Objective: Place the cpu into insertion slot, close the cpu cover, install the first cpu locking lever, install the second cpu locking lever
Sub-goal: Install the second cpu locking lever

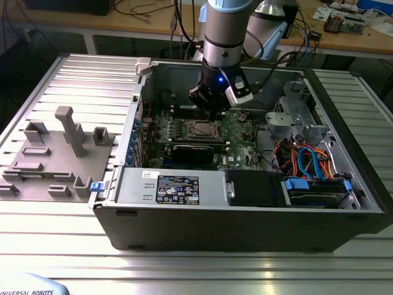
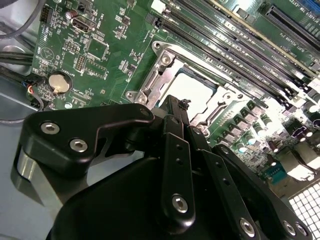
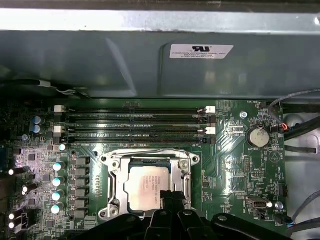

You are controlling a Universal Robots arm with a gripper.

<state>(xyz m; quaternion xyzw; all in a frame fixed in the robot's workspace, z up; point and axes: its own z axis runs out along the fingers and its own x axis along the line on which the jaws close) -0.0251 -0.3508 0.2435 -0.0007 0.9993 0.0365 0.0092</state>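
Observation:
The cpu point(image 3: 150, 184) lies flat in the insertion slot point(image 1: 203, 129) on the green motherboard, its dull silver top facing up. The cpu cover point(image 3: 116, 175), a silvery frame, lies down around it; in the second wrist view the cpu point(image 2: 192, 92) and cover point(image 2: 159, 75) show the same. My gripper point(image 1: 212, 109) hangs just above the socket inside the open computer case. Its black fingers are shut together with nothing visibly between them, and the tips point(image 3: 172, 194) sit over the chip's near edge. In the second wrist view the gripper point(image 2: 179, 105) hides the socket's near half.
Long memory slots point(image 3: 135, 122) run beside the socket, with a coin battery point(image 3: 258, 136) nearby. A black graphics card point(image 1: 196, 150) lies in front of the socket. Case walls point(image 3: 150, 55), a drive bay with cables point(image 1: 307, 160) and a grey fixture point(image 1: 61, 147) surround the work area.

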